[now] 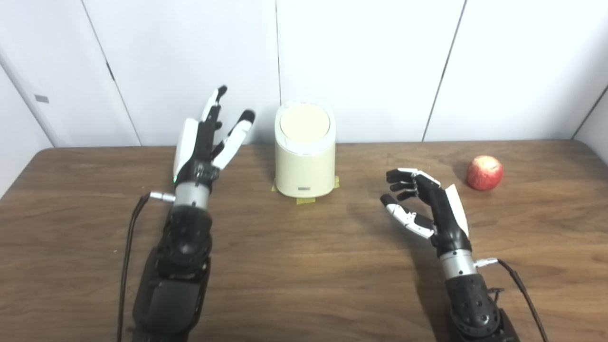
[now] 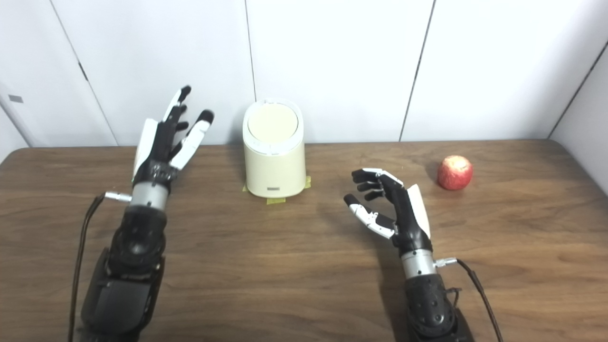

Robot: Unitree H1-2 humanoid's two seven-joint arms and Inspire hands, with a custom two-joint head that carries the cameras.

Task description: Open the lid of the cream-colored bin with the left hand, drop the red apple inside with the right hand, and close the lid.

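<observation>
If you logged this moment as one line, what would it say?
bin: lid closed | apple: on table, right of bin | left hand: open, raised beside bin | right hand: partly closed, empty, short of apple

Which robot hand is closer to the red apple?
The right hand. It hovers partly closed just left of the red apple and a bit nearer the camera. The left hand is raised far off, left of the cream bin.

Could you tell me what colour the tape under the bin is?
Yellow tape, clearest in the left eye view.
</observation>
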